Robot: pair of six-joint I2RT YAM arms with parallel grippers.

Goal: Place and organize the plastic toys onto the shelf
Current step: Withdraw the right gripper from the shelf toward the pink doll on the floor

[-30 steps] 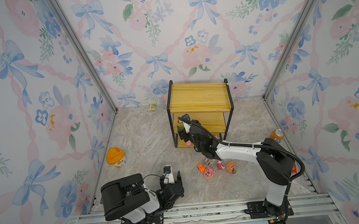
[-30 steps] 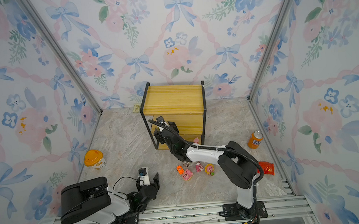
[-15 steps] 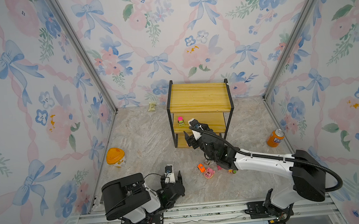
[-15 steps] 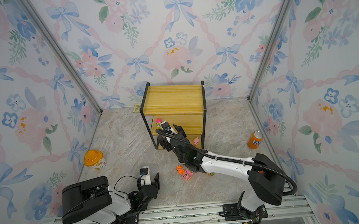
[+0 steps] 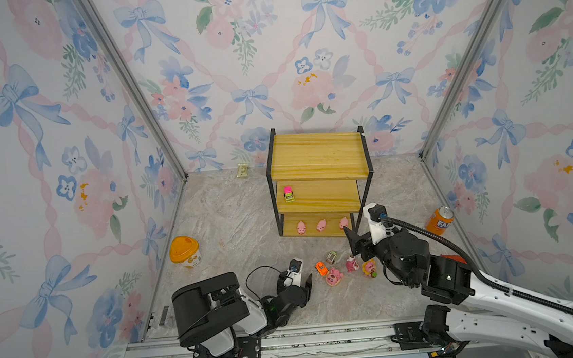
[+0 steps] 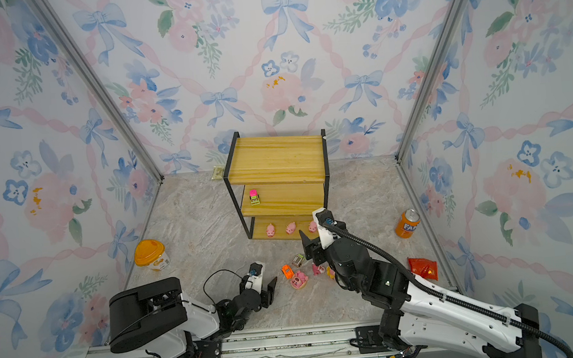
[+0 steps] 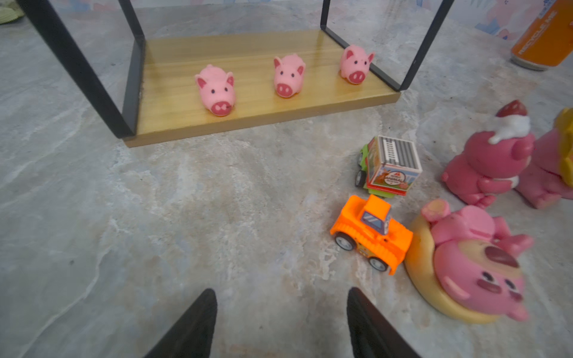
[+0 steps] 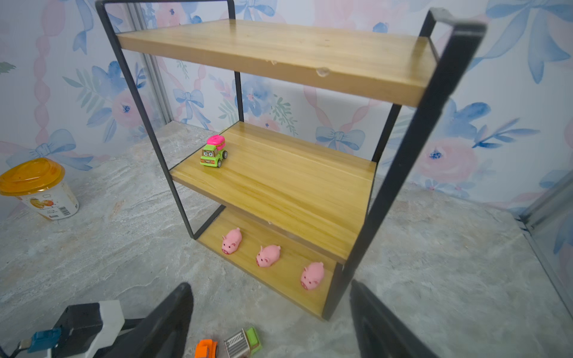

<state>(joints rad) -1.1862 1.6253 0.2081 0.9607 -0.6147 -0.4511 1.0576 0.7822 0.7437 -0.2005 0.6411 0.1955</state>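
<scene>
Marble tabletop (image 5: 232, 223) bearing shelf (image 5: 318, 155), three pigs (image 5: 321, 225) on bottom board (image 5: 310, 234), pink-green car (image 5: 289, 195) on middle board (image 5: 327, 197)

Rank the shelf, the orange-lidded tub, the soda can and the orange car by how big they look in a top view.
1. shelf
2. tub and soda can: about alike, so not ranked against each other
3. orange car, by far the smallest

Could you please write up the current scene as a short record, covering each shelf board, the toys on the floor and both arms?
Top board: shelf, no toys on it
Middle board: pink-green car
Bottom board: three pigs in a row
Floor, in front of the shelf: orange car, grey-green car, three pink figurines
Left arm: left fingers open, holding nothing
Right arm: right fingers open, holding nothing, facing the shelf
Other: tub, soda can
</scene>
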